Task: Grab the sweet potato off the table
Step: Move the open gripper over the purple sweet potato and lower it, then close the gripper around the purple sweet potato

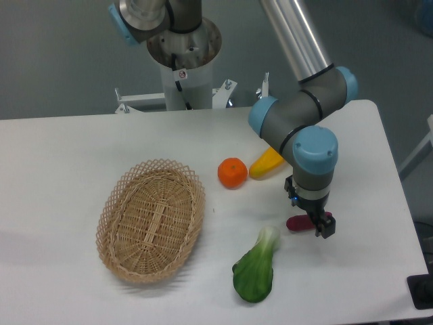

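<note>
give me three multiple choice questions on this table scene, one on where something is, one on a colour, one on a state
1. Where is the gripper?
A. over the basket
B. down over the sweet potato
C. beside the orange

2. What colour is the sweet potato?
A. magenta-purple
B. green
C. yellow

3. What is in the basket?
A. the orange
B. the leafy green vegetable
C. nothing

Answers:
1. B, the gripper is low over the sweet potato on the table, covering its middle.
2. A, its visible ends are magenta-purple, unlike the yellow vegetable behind the arm.
3. C, only bare wicker shows inside; the orange and the leafy green vegetable lie on the table outside it.
</note>
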`<state>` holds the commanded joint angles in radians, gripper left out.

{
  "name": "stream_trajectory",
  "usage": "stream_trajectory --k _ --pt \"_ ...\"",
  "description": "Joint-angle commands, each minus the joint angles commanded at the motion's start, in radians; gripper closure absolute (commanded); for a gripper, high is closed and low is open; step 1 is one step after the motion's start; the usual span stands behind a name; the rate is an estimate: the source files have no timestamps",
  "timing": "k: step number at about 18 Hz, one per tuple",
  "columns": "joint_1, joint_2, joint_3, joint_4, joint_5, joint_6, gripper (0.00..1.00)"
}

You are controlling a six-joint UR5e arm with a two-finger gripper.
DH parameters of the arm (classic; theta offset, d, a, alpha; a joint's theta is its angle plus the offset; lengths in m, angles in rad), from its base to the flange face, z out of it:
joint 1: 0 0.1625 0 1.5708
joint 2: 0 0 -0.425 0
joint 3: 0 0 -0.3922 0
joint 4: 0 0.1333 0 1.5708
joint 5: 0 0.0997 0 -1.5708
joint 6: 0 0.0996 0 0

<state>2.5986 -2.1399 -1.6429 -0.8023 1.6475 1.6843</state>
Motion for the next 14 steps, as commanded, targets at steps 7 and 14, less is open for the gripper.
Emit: stream_trajectory --k 7,14 --pt "-0.008 -0.015 -0.021 0.038 0.0 -0.011 0.03" --pt "-0.012 -0.015 -0.028 0.054 0.002 -0.012 0.79"
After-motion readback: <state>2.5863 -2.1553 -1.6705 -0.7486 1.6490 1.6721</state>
